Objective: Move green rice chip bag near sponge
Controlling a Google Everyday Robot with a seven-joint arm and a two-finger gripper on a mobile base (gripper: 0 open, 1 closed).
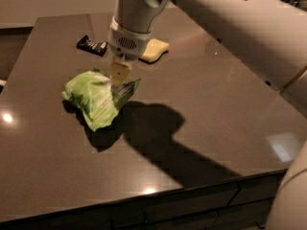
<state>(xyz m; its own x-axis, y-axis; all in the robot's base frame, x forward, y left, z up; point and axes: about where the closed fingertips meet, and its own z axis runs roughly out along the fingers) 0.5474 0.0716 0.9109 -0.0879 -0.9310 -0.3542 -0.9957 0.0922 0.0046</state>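
In the camera view, a dark, glossy table [216,109] filled most of the scene, with small bright glints of light on its surface. The robot's white arm [216,18] came in from the upper right and ended in a pale wrist housing [128,37] that pointed down at a slant.

Below the housing, the gripper [120,75] reached down to the upper right corner of the green rice chip bag [92,97]. Its yellowish fingers [119,71] were pinched together on the bag's crinkled edge. The bag lay left of the table's centre. Its gripped corner was pulled up toward the gripper, and its lower end pointed toward the near edge. It looked sealed, so what was inside could not be seen. A dark shadow sat under the bag's left and lower sides. The bag did not rest fully on the table.

The sponge [154,50] lay flat on the table behind the gripper, partly hidden by the wrist housing. It was apart from the bag. A small black wrapped bar [91,44] lay farther back on the left, apart from both the bag and the sponge.

The arm's broad shadow [158,128] stretched from the bag toward the near right edge of the table.
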